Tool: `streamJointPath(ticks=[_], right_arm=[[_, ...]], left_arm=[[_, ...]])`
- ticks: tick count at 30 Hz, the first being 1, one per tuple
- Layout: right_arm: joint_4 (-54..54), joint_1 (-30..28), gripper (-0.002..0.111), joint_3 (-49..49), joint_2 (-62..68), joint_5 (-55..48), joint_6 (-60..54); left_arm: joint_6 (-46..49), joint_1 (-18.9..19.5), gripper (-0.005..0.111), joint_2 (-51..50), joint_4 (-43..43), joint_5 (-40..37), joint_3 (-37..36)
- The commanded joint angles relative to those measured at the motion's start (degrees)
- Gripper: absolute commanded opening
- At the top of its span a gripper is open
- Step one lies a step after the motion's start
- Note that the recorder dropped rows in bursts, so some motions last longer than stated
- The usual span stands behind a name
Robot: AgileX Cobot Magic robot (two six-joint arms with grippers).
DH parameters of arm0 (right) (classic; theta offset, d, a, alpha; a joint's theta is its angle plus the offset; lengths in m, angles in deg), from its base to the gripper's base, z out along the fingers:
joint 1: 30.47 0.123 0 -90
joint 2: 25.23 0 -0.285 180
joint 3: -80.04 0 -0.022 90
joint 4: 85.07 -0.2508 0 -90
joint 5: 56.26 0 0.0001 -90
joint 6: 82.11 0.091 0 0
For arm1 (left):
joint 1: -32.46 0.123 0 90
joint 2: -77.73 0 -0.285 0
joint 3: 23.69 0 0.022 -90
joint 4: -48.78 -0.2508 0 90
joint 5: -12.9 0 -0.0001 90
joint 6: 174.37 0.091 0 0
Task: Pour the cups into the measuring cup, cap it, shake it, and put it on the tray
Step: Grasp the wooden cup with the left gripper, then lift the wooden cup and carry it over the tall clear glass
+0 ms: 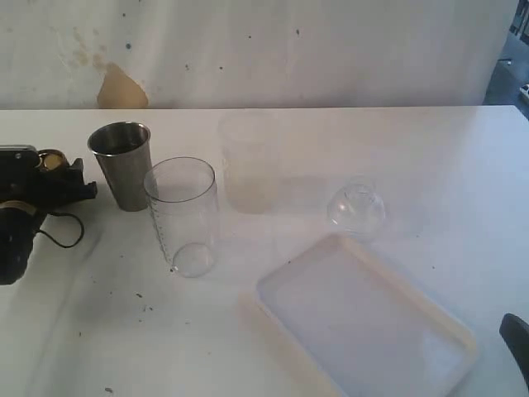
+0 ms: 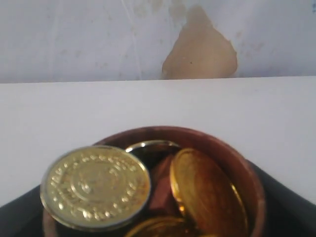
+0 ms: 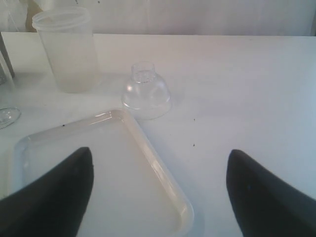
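The squat brown wooden cup, filled with gold coins, sits between the dark fingers of my left gripper, which press against both its sides. From outside, that gripper is at the table's far left, with the brown cup in it. Just to its right stands the steel tumbler, then the clear measuring cup, upright and uncapped. Its dome lid lies apart on the table. My right gripper hangs open over a corner of the white tray.
A frosted whitish container stands behind the measuring cup, also in the right wrist view. The tray lies at the front right, its near end cut off by the bottom of the outside view. A wall closes the far side of the table.
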Motion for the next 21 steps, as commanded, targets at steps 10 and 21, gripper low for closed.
streamJointPath(ticks=[10, 21], right_arm=[[0.00, -0.31, 0.069, -0.29, -0.32, 0.53, -0.07], [0.00, -0.31, 0.069, -0.29, -0.32, 0.53, -0.07]], left_arm=[[8.78, -0.01, 0.000, 11.15, 12.27, -7.99, -5.69], [8.64, -0.26, 0.000, 32.32, 5.03, -26.29, -9.86]])
